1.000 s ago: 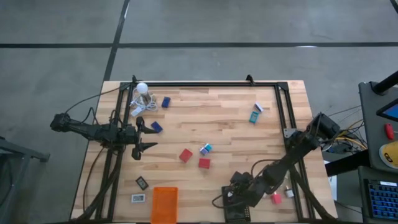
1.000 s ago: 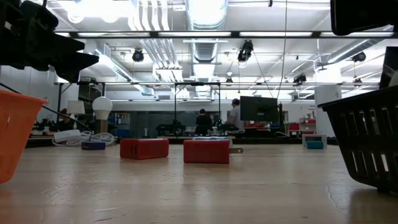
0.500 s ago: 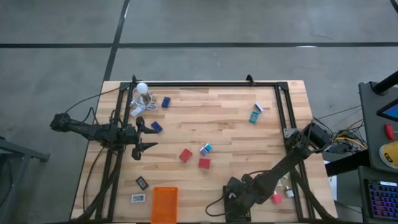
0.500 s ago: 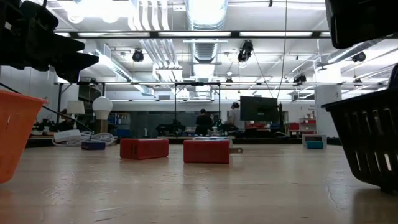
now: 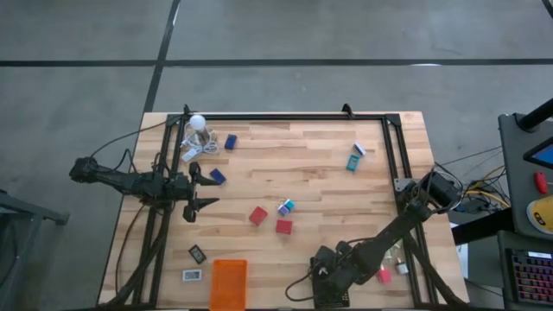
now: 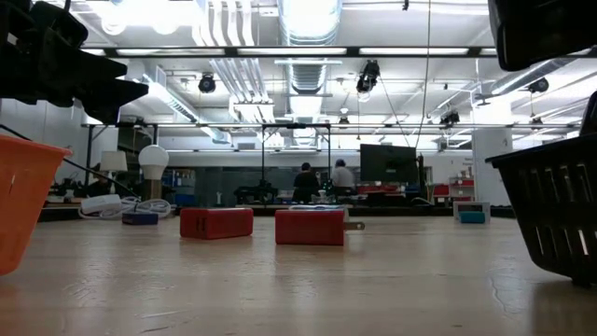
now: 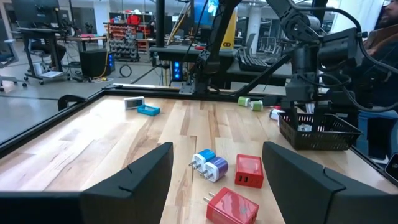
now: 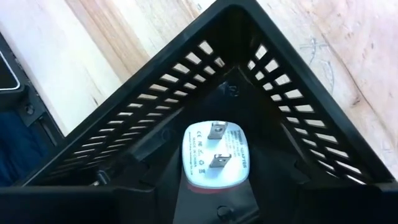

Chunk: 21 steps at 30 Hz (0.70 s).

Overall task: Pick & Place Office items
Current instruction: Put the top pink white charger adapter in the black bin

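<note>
Over the black basket [image 5: 330, 289] at the worktop's near edge, I had the right gripper [image 5: 327, 275] releasing a white plug adapter [image 8: 214, 154] inside. Left gripper [image 5: 200, 187] waited released by the left rail. Red cubes [image 5: 258, 215], blue plugs [image 5: 217, 175] and teal boxes [image 5: 353, 161] lay scattered, unpicked; orange tray [image 5: 228, 284] looked empty.

Left pincer [image 7: 217, 180] agape; right pincer [image 5: 327, 281] lowered
</note>
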Available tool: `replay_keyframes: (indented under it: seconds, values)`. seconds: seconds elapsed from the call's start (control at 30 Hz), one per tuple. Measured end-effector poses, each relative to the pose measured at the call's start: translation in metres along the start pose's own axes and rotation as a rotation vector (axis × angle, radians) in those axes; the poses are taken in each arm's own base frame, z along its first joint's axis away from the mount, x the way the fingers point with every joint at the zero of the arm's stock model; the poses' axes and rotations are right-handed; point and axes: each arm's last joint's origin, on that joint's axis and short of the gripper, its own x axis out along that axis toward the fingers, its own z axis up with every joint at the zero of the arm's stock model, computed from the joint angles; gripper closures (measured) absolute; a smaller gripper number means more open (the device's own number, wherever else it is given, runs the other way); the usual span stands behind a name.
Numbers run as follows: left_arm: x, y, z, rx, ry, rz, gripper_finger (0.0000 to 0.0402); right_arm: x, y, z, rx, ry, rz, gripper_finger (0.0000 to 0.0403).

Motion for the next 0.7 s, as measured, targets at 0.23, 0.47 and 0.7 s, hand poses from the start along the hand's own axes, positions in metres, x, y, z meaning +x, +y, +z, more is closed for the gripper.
replay_keyframes:
  seconds: [0.23, 0.47, 0.7]
  values:
    - [0.0, 0.0, 0.0, 0.0, 0.0, 0.0, 0.0149, 0.0, 0.0001, -0.0001, -0.001, -0.004, 0.0, 0.0198]
    - [0.0, 0.0, 0.0, 0.0, 0.0, 0.0, 0.0149, 0.0, 0.0003, -0.0001, -0.004, -0.005, 0.002, 0.019]
    - [0.0, 0.0, -0.0001, 0.0, 0.0, 0.0, 0.0149, -0.0003, 0.0005, 0.0, -0.003, -0.006, 0.003, 0.019]
